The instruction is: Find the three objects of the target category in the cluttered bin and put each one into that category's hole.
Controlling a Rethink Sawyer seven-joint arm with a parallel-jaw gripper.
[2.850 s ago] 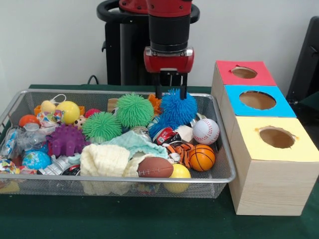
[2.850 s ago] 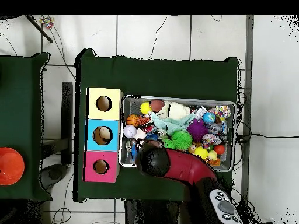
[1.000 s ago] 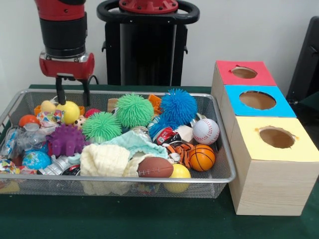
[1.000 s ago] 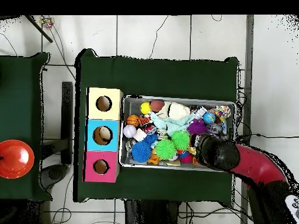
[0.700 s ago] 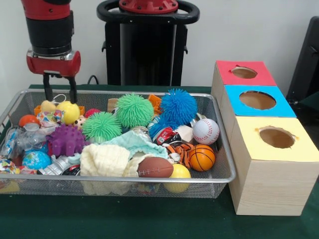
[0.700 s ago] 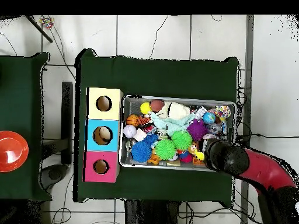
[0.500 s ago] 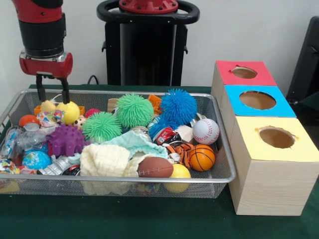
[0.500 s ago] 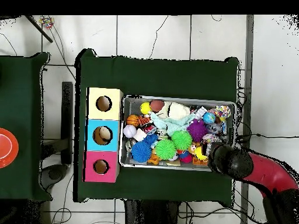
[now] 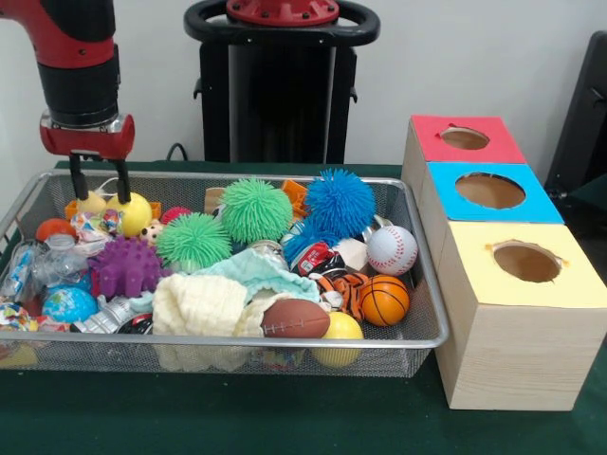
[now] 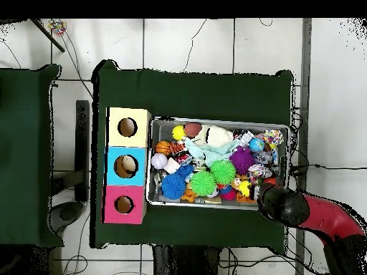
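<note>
A: What is counted on the table?
B: One wire bin (image 9: 417,327) is seen, with three boxes beside it: red (image 9: 462,138), blue (image 9: 490,192), yellow (image 9: 527,263), one hole each. Three big fuzzy balls are counted: blue (image 9: 340,203), and two green (image 9: 254,209) (image 9: 193,240).

A: And the gripper (image 9: 99,186)?
B: It is held at the bin's far left corner, fingers apart, nothing clamped. The big fuzzy balls are found well to its right, mid-bin.

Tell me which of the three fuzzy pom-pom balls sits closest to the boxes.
The blue one, at the bin's back. The two green ones lie farther toward the gripper side.
</note>
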